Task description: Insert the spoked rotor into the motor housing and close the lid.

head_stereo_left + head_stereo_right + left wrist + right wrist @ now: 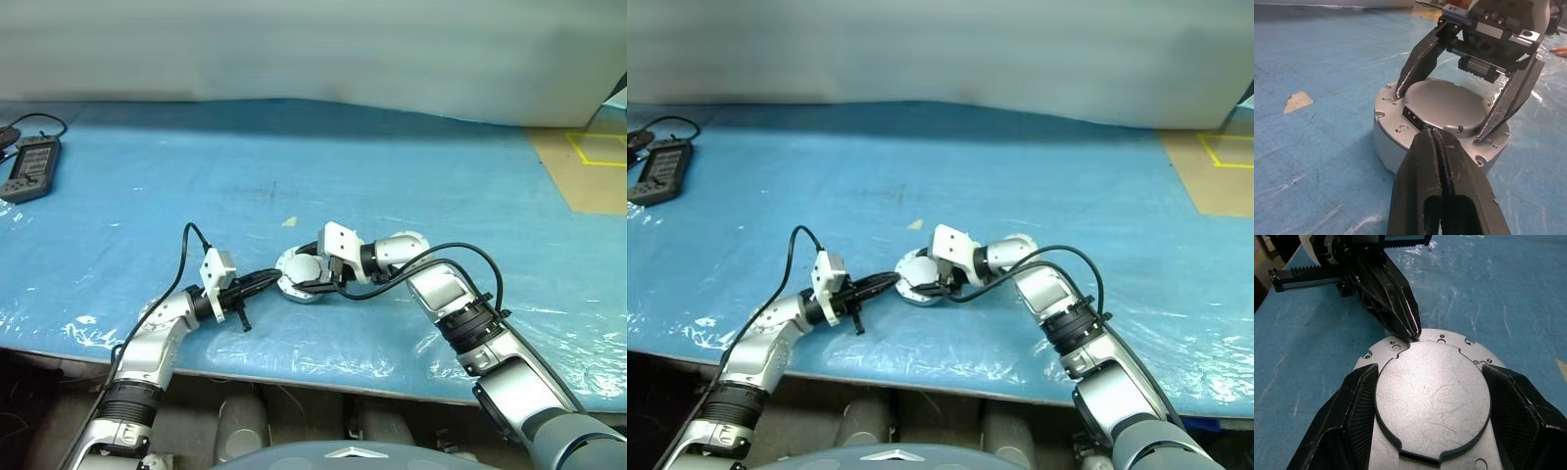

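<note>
The motor housing (pixel 1396 142) is seen on the blue table (pixel 392 166), its round lid (pixel 1432 396) seated in it. The lid is straddled by the right gripper (pixel 1432 426), spread wide, while the left gripper (pixel 1436 147), pressed closed, is touching the housing's rim.

A robotics lab bench: a worktable (pixel 294 166) under blue plastic sheeting, a grey handheld controller (pixel 31 166) with its cable at its far left corner, yellow floor tape (pixel 598 147) marked beyond its right edge.
</note>
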Motion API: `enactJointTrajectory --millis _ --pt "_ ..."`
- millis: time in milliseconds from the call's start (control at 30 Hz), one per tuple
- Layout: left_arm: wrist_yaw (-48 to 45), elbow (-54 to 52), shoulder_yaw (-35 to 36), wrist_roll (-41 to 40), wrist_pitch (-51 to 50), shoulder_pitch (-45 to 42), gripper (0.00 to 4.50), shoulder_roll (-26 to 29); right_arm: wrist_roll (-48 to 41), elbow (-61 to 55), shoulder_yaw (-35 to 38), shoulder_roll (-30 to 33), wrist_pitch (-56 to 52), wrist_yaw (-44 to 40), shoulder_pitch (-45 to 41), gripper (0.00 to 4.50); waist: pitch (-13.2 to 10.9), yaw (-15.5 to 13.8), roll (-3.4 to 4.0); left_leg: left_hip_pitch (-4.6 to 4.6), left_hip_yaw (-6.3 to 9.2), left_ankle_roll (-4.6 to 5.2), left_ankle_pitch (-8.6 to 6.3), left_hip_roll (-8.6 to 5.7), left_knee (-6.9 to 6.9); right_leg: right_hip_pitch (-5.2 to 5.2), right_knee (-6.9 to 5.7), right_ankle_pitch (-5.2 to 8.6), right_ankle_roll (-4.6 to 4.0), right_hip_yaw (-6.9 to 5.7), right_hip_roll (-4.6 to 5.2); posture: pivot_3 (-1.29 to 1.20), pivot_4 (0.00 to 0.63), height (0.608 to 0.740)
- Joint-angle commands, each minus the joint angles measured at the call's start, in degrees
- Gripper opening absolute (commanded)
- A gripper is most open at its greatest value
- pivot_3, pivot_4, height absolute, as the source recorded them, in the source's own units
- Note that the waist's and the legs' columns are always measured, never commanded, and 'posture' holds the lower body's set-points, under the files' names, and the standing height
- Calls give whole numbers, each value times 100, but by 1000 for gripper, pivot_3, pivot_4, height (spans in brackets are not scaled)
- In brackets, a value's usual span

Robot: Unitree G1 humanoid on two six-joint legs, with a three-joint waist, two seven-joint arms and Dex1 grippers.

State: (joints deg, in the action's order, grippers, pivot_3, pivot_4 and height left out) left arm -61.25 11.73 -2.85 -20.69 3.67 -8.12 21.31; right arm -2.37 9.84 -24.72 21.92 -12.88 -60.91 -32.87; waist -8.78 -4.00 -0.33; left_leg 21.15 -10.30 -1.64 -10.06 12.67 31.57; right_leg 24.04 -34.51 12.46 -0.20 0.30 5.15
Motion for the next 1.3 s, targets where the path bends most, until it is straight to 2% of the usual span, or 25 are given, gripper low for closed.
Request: enactJointTrajectory --millis 33,133,167,400,600,967,1300 --pt "-55 122 -183 241 19 167 27 84 99 150 -53 75 -266 -16 155 3508 0 -1 0 0 0 0 0 0 0 0 0 0 0 0 0 0 150 740" --pt "-23 26 -176 195 -26 193 0 74 -80 36 98 24 -243 -32 171 4350 0 -1 0 0 0 0 0 0 0 0 2 0 0 1 0 0 150 740" --pt "-18 21 -173 192 -31 195 0 73 -209 -64 188 11 -269 -78 186 4465 0 -2 0 1 0 0 0 0 -1 0 3 0 -1 1 0 0 150 740" --pt "-4 -15 -135 174 -45 193 0 108 -1219 -789 933 154 -945 -391 189 4465 -2 -7 1 17 -2 -1 0 0 -7 8 13 -13 -29 -2 0 0 150 740" --pt "47 -70 -125 163 -99 115 0 106 -2613 -1276 1887 1 -2292 -204 153 4465 -2 -13 2 23 -2 -1 0 0 -7 15 11 -13 -30 -5 -1 0 150 740" --pt "40 44 -74 156 -32 5 0 109 -3251 -400 2674 57 -4531 994 48 4465 -2 -21 2 28 -3 -25 14 -9 -7 16 14 -14 -31 -5 0 0 150 740" --pt "170 -309 -107 140 -230 13 0 99 -3935 -582 3008 -299 -6030 1555 437 4465 -3 -40 3 29 -3 -28 14 -6 -8 18 14 -13 -32 -10 -1 0 150 740"
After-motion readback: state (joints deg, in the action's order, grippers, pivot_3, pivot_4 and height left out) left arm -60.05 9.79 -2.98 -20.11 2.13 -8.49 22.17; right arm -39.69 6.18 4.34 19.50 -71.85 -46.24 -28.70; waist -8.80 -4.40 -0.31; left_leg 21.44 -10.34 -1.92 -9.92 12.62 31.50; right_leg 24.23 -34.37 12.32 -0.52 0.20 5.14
